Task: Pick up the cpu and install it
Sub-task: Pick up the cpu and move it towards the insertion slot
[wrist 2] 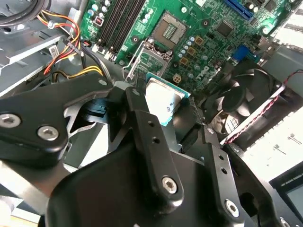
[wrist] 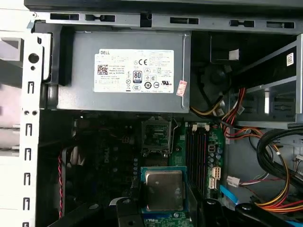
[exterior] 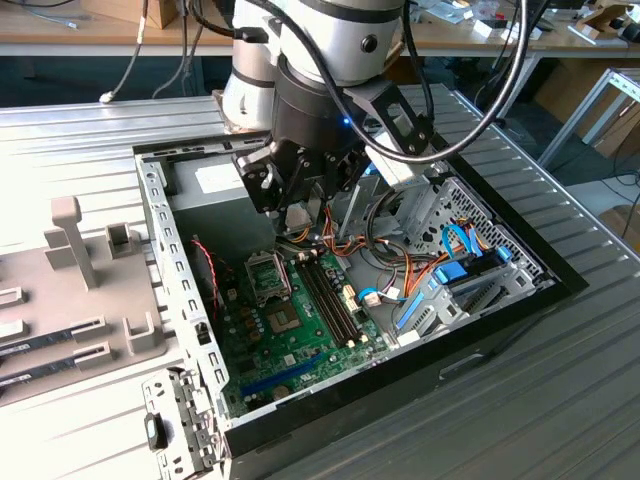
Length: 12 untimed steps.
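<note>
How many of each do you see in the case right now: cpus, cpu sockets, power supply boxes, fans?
cpu: 1, gripped in the hand
cpu socket: 1
power supply box: 1
fan: 1
Total: 4

White printed label (wrist: 134, 71) sits on the grey power supply (wrist: 80, 71), a small pinkish sticker (wrist: 181, 88) at its corner; a white coded sticker (wrist: 289, 59) rides the drive bracket (wrist: 272, 87).
</note>
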Tool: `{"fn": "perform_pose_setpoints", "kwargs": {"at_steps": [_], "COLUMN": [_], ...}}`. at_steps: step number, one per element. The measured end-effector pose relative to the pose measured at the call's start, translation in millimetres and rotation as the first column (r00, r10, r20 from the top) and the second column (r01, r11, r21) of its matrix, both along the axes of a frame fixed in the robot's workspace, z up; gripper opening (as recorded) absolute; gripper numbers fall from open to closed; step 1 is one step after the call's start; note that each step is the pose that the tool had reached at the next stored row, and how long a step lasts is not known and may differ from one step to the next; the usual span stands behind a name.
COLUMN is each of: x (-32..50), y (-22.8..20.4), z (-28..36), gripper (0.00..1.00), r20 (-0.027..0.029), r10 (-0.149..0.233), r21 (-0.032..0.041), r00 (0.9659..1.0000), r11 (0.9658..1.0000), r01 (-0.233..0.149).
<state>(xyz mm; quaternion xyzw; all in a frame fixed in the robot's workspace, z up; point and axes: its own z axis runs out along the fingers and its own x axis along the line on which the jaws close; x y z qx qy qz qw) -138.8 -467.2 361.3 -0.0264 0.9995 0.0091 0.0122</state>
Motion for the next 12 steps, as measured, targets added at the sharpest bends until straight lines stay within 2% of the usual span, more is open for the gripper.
{"fn": "perform_pose_setpoints", "kwargs": {"at_steps": [1, 2, 12], "x": [3.7, 5.6, 10.2], "y": [-3.6, -5.3, -8.1], "z": [-5.8, -8.9, -15.3], "gripper": [0.47, 0.47, 0.47], "r20": [-0.0001, 0.0000, 0.0000], "r10": [0.000, 0.000, 0.000], "r21": [-0.0002, -0.0001, -0.0002], "r00": [1.0000, 1.0000, 1.0000], "r11": [1.0000, 1.0000, 1.0000], "r01": [0.000, 0.000, 0.000]}}
